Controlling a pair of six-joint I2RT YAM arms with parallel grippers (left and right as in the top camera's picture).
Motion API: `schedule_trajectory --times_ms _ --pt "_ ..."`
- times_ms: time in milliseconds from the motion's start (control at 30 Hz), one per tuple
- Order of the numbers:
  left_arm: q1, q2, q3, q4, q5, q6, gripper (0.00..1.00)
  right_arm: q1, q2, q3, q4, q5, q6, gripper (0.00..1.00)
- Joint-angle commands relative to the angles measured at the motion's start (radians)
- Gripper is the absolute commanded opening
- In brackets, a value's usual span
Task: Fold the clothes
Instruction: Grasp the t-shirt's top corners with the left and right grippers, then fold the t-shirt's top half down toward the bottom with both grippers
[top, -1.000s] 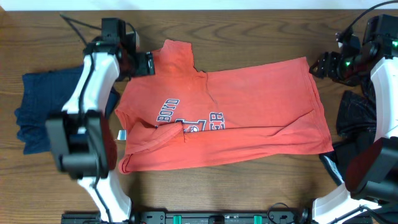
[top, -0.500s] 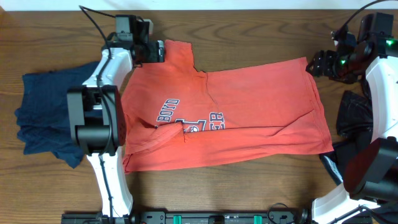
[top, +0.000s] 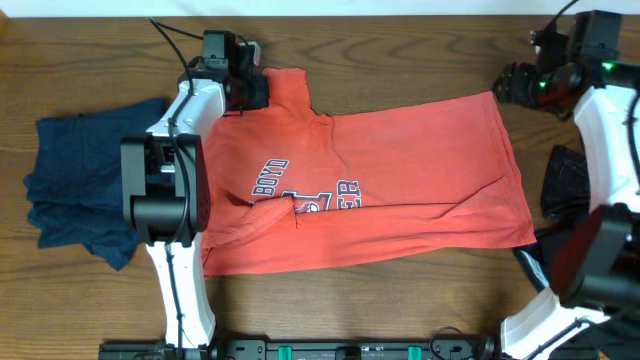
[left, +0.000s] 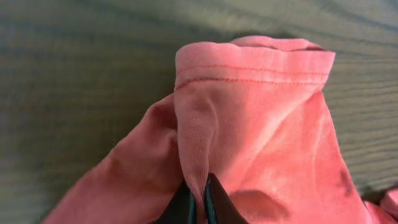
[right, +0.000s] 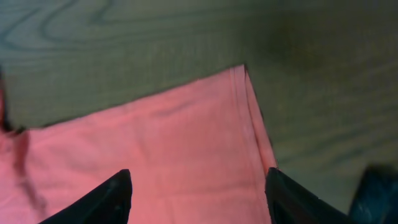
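A red T-shirt (top: 400, 180) with dark lettering lies spread over the middle of the wooden table, half folded, one sleeve (top: 285, 90) sticking up at the back left. My left gripper (top: 255, 88) is at that sleeve, shut on a pinched ridge of the sleeve fabric (left: 198, 155). In the left wrist view the sleeve's hemmed cuff (left: 255, 59) stands just beyond the closed fingertips. My right gripper (top: 510, 82) hovers open over the shirt's far right corner (right: 239, 78), its two dark fingers (right: 109, 199) spread wide above the red cloth with nothing between them.
A crumpled dark blue garment (top: 80, 190) lies at the left side of the table. Dark clothing (top: 570, 190) is piled at the right edge beside the right arm. Bare wood (top: 400, 60) runs along the back.
The left gripper has slid right along the back to the sleeve and closed on its fabric. The right gripper has shifted slightly back, still open.
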Motion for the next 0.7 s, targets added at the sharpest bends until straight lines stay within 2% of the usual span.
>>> schedule_trajectory --times_ms 0,200,433,533,600,667 --pt "0.004 -0.074 0.023 -0.042 0.012 -0.080 0.06 0.031 0.087 -0.009 0.052 0.040 0.002 0.70" --pt "0.004 -0.093 0.023 -0.150 0.012 -0.126 0.06 0.053 0.270 -0.009 0.271 0.065 0.007 0.78" --pt "0.002 -0.093 0.022 -0.207 0.012 -0.125 0.06 0.074 0.396 -0.009 0.464 0.116 0.033 0.79" --pt "-0.002 -0.093 0.022 -0.218 0.012 -0.125 0.06 0.082 0.428 -0.009 0.494 0.172 0.059 0.80" --pt "-0.003 -0.093 0.022 -0.219 0.012 -0.125 0.06 0.087 0.445 -0.009 0.494 0.176 0.059 0.78" --pt "-0.004 -0.093 0.022 -0.219 0.012 -0.125 0.06 0.092 0.461 -0.009 0.481 0.178 0.059 0.67"
